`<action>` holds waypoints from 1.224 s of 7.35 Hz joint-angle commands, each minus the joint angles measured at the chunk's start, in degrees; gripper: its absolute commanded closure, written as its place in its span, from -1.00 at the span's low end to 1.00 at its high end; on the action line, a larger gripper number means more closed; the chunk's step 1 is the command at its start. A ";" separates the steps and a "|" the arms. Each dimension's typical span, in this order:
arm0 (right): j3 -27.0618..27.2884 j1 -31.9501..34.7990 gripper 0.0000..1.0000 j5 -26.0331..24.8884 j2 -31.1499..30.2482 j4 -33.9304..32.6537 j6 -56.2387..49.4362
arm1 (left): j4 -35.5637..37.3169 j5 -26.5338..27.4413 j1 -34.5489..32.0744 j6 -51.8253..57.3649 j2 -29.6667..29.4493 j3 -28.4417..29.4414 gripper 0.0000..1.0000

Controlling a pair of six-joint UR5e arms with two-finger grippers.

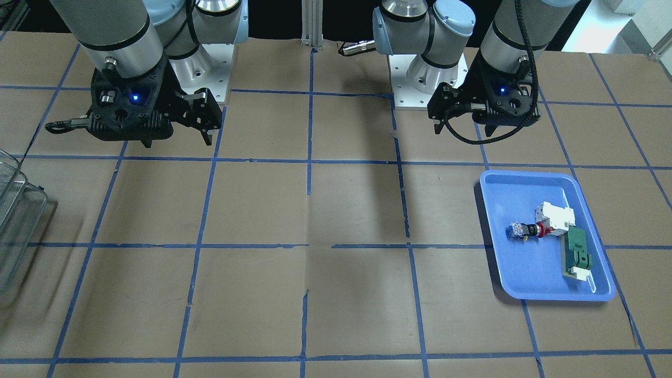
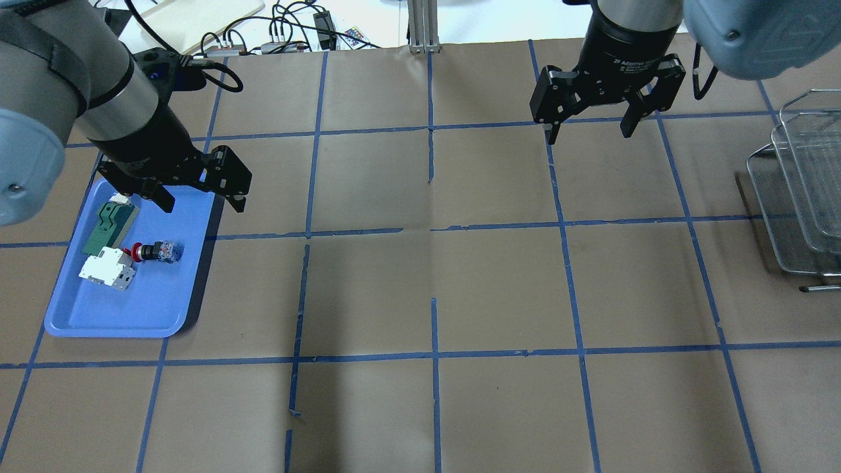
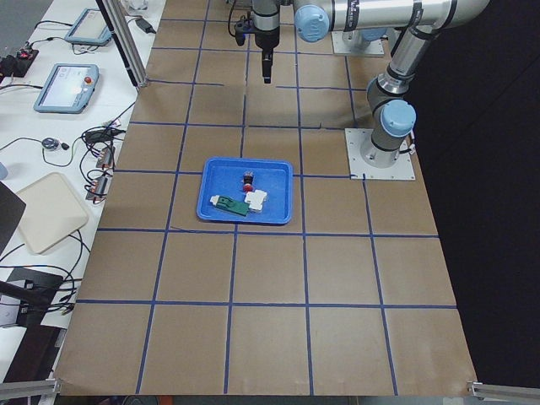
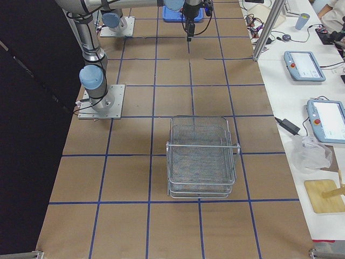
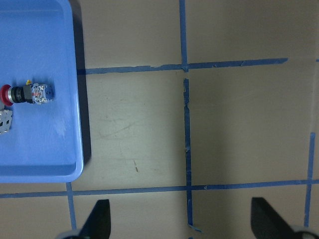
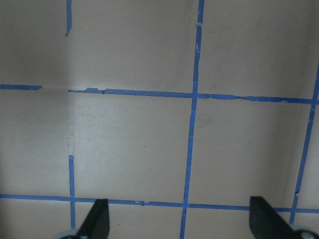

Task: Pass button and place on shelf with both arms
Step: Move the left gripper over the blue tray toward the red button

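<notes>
The left gripper (image 2: 202, 200) hangs above bare table beside the tray, jaws spread and empty. In its wrist view the fingers (image 5: 97, 219) frame bare table, with the button (image 5: 27, 93) off to one side, so it is not yet lined up.

The button (image 2: 154, 251) lies on its side in the tray. Its red-ringed end is against or just beside the white breaker (image 2: 105, 270), and its blue-and-clear block points toward the table's middle. The green part (image 2: 105, 226) lies just beyond the breaker.

The step in hand looks like the first pick. To do it well, the gripper should shift until the button sits between the fingers, then turn so they close across the black body. Coming down nearer the block end would keep the fingers off the breaker and leave the red end free for the other gripper to take. The round body may roll, so a slow, square close seems wise.

Across the table the right gripper (image 2: 588, 128) hovers over bare paper, also spread and holding nothing. Farthest off, the shelf (image 2: 801, 190) stands at the table's right end, well apart from the tray.
</notes>
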 commanded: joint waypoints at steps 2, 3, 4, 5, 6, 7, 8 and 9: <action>0.21 0.00 -1.00 -0.25 0.07 -1.79 -1.68 | -0.40 0.01 -0.05 0.00 0.12 -0.01 -1.00; 0.30 0.00 -1.00 -0.24 0.07 -1.71 -1.69 | -0.49 -0.08 -0.05 0.00 0.21 -0.01 -1.00; 0.30 0.00 -1.00 -0.07 -0.19 -1.62 -1.69 | -1.01 0.01 -0.05 0.00 0.38 -0.01 -1.00; 0.39 0.00 -1.00 -0.07 -0.11 -1.62 -1.69 | -1.63 0.10 -0.05 0.00 0.56 0.08 -1.00; 0.39 0.09 -1.00 -0.07 -0.11 -1.36 -1.69 | -1.46 0.19 -0.05 0.00 0.30 0.08 -1.00; 0.39 0.00 -1.00 -0.07 -0.11 -1.36 -1.69 | -1.11 -0.07 0.04 0.09 0.30 0.08 -1.00; 0.39 0.00 -1.00 -0.16 -0.02 -1.36 -1.69 | -1.28 0.01 0.30 0.09 0.39 0.08 -1.00; 0.39 0.00 -1.00 -0.16 -0.11 -1.36 -1.69 | -1.02 0.10 0.48 0.09 0.21 0.08 -1.00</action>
